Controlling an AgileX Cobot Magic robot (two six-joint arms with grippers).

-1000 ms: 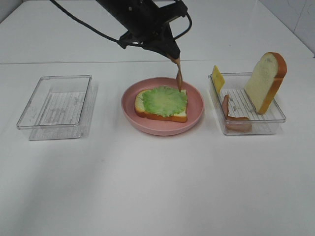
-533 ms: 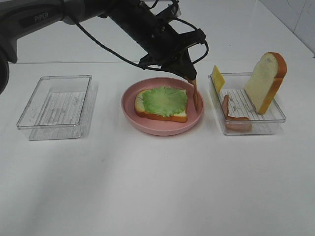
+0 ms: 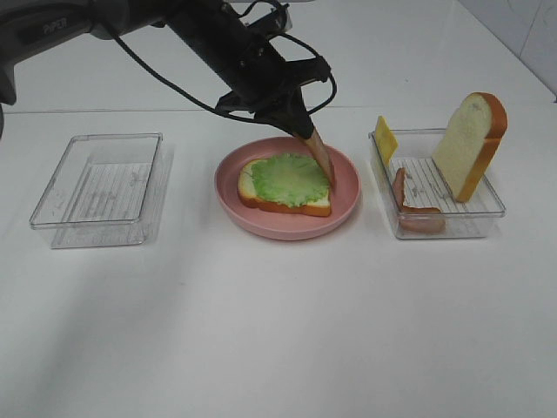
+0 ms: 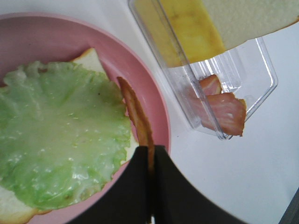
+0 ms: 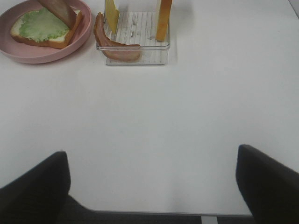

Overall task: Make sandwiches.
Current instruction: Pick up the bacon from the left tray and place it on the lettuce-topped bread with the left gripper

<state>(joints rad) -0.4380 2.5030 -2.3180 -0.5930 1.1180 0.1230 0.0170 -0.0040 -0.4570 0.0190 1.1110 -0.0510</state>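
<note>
Exterior high: left gripper is clamped tight on the top end of a meat strip — the strip slants down, its lower end at the lettuce edge, on the bread slice in the pink plate. Clear tray beside the plate holds the upright bread slice, cheese and second meat strip. Wrist view: right gripper has jaws wide apart, nothing held — over bare table.

Before me on the white tabletop sits a pink plate, one clear tray at its nine o'clock, a second clear tray at three o'clock.
</note>
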